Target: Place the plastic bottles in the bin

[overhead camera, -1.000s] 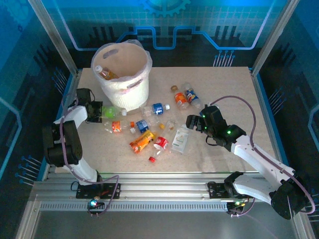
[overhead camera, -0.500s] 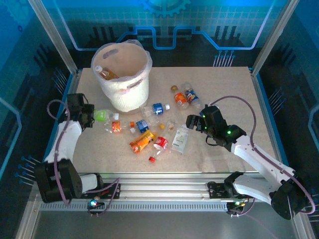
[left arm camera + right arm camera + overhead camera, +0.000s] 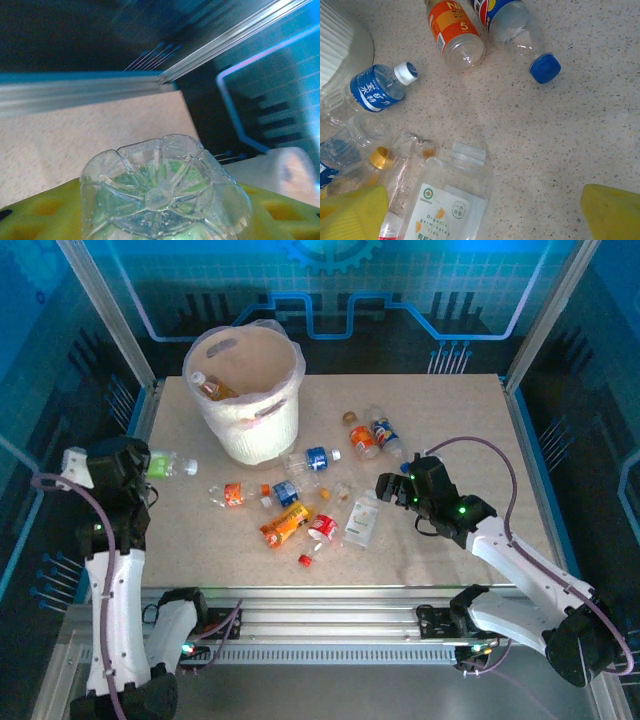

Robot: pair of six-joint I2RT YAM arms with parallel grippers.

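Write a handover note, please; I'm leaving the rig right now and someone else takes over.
Left tool: shut on a green-labelled bottle, near the left edge of the table, left of the bin.
Right tool: open, holding nothing, over loose bottles right of centre.
Done: one orange-labelled bottle lies in the bin.
Left: drop the held bottle in, then collect the scattered bottles on the table, roughly ten.
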